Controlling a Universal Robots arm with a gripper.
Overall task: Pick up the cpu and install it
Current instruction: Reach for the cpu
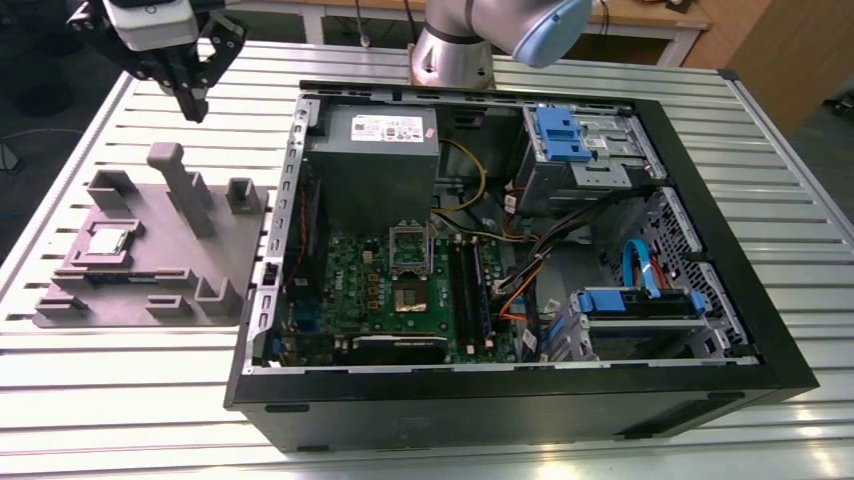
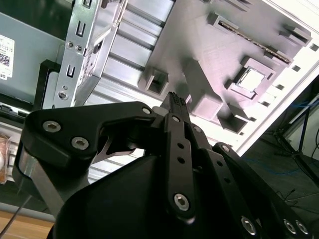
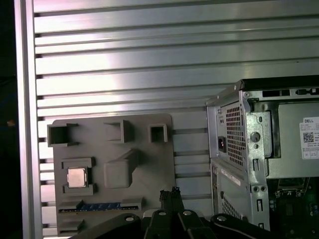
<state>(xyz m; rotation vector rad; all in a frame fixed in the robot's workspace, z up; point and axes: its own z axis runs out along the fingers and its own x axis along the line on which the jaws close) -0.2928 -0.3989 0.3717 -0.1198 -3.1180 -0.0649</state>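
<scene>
Jaws drawn together with nothing between them: the gripper (image 1: 195, 104) hangs in the upper left of the exterior view, above the slatted aluminium table (image 1: 80, 400) and well apart from every part. The cpu (image 1: 107, 241) lies flat, metal top up, in a square pocket of the grey fixture plate (image 1: 174, 275) at the exterior view's left, just beside the open computer case (image 1: 761, 330). The pocket's raised walls presumably keep the chip square and at a known spot for pick-up. In the first wrist view the cpu (image 3: 76, 177) sits off to one side of the gripper (image 3: 169, 191), not beneath it. The case lies on its side, so the motherboard (image 1: 360, 290) and its socket (image 1: 410, 252), near centre frame, face upward for access from above. Pick-up is not yet begun.
</scene>
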